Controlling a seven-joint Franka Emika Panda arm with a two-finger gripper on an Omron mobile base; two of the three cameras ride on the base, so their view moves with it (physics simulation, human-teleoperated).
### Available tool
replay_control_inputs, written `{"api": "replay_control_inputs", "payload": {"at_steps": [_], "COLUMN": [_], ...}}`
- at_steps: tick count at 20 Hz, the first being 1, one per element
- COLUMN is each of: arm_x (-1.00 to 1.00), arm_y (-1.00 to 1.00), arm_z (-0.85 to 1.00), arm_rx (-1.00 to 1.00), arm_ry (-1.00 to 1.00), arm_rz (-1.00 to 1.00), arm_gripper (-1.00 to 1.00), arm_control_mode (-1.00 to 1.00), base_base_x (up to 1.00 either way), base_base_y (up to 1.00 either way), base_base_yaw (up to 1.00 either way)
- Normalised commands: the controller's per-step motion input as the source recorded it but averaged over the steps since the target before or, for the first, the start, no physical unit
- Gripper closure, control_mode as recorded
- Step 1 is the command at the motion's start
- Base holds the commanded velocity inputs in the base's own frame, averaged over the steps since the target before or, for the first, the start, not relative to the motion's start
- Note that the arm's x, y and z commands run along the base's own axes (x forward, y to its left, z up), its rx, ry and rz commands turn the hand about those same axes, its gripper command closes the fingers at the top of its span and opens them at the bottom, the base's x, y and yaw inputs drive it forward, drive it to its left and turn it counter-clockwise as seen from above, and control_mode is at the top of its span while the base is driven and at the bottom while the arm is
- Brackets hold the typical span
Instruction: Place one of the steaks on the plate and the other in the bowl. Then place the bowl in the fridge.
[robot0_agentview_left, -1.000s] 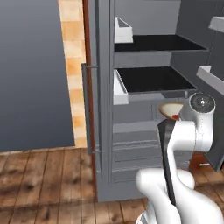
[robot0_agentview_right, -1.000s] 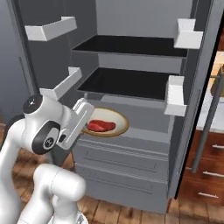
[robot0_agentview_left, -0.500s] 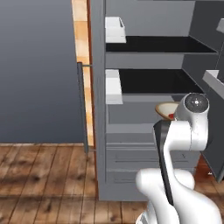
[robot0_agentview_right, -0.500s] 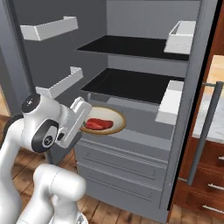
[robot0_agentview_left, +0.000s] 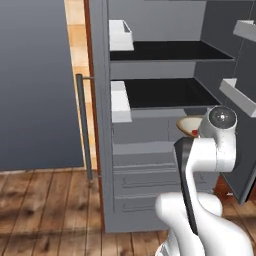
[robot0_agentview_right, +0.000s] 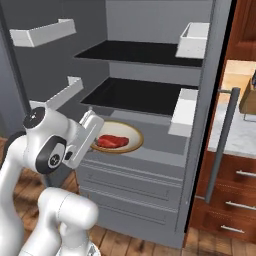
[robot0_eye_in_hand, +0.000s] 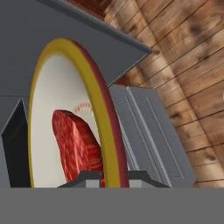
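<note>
We see hand (robot0_eye_in_hand: 113, 178) clamped on rim of bowl (robot0_agentview_right: 131, 145), one finger (robot0_eye_in_hand: 89, 178) inside, other outside. Bowl is held in air in front of open fridge (robot0_agentview_right: 150, 65), above drawer fronts (robot0_agentview_right: 130, 190), below two black shelves (robot0_agentview_right: 137, 95). Red steak (robot0_agentview_right: 112, 141) lies in bowl's cream inside; in hand view steak (robot0_eye_in_hand: 76, 146) just beside rim. In left base view bowl (robot0_agentview_left: 187, 125) partly hidden behind arm. White door bins (robot0_agentview_right: 192, 40) on both doors. We find no readable writing, brand or label anywhere. Wood floor (robot0_agentview_left: 45, 210) below fridge.
</note>
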Motion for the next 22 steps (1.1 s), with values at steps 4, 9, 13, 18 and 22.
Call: {"api": "replay_control_inputs", "payload": {"at_steps": [4,9,13,18,22], "arm_x": [0.0,0.0,0.0,0.0,0.0], "arm_y": [0.0,0.0,0.0,0.0,0.0], "arm_z": [0.0,0.0,0.0,0.0,0.0], "arm_rx": [0.0,0.0,0.0,0.0,0.0], "arm_ry": [0.0,0.0,0.0,0.0,0.0], "arm_rz": [0.0,0.0,0.0,0.0,0.0], "arm_gripper": [1.0,1.0,1.0,1.0,1.0], "arm_control_mode": [1.0,1.0,1.0,1.0,1.0], "base_base_x": [0.42,0.2,0.47,0.49,0.44], "base_base_y": [0.27,0.11,0.0,-0.17,-0.31], "base_base_yaw": [-0.21,-0.13,0.0,0.01,0.02]}}
